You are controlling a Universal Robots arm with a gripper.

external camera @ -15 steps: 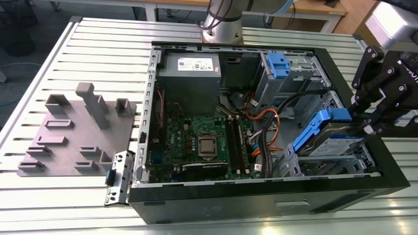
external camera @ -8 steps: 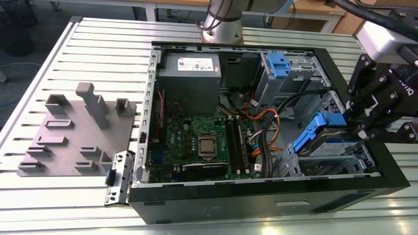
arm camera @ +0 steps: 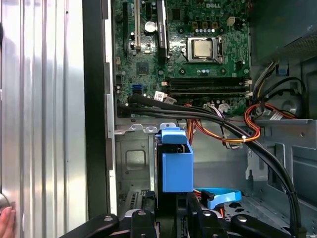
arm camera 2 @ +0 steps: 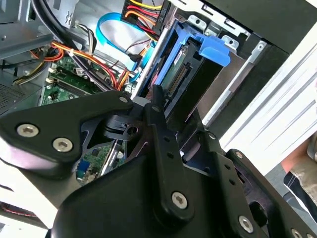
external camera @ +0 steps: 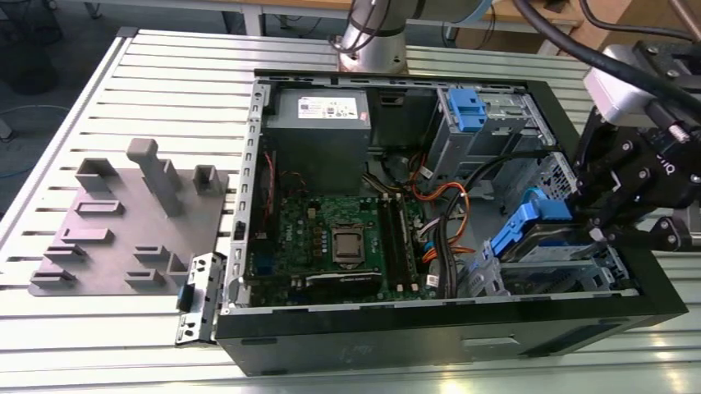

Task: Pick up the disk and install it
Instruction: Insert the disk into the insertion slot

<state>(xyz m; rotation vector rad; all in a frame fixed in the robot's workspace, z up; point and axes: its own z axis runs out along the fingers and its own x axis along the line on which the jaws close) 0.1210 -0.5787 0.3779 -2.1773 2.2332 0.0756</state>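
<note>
At the exterior view's left lies a grey plate, then the open case. At the case's corner on that view's right the disk stands tilted in a bay, clamped between the jaws of the gripper. A blue frame wraps its black body.

The disk inside computer case

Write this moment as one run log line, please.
gripper: shut on disk | disk: tilted, partly in drive bay | case: open
</note>
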